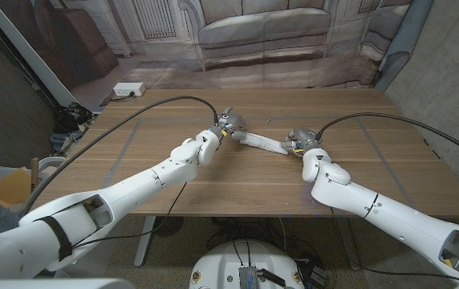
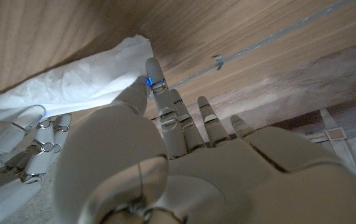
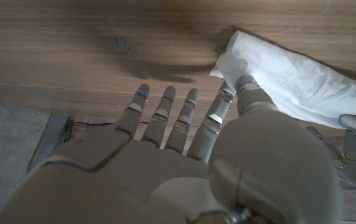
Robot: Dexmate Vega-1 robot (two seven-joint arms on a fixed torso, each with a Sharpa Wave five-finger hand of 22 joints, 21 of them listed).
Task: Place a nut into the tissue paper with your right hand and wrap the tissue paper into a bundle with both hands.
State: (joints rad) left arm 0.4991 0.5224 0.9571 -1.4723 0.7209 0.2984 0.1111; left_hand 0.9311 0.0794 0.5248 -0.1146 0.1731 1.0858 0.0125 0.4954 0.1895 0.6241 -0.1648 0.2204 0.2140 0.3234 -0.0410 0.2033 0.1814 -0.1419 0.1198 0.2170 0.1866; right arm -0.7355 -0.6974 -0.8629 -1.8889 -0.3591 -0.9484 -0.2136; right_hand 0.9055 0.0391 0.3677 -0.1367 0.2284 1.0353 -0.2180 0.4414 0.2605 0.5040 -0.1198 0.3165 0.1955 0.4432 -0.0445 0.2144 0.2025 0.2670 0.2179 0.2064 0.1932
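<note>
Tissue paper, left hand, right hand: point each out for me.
tissue paper (image 1: 261, 144), head view, on the middle of the white strip between the hands.
left hand (image 1: 228, 124), head view, on the hand at the tissue's left end.
right hand (image 1: 301, 140), head view, on the hand at the tissue's right end.

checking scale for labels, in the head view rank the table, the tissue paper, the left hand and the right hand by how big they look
1. table, by far the largest
2. tissue paper
3. left hand and right hand: they look about alike, and each is close to the tissue in apparent size, so I will not rank them.
</note>
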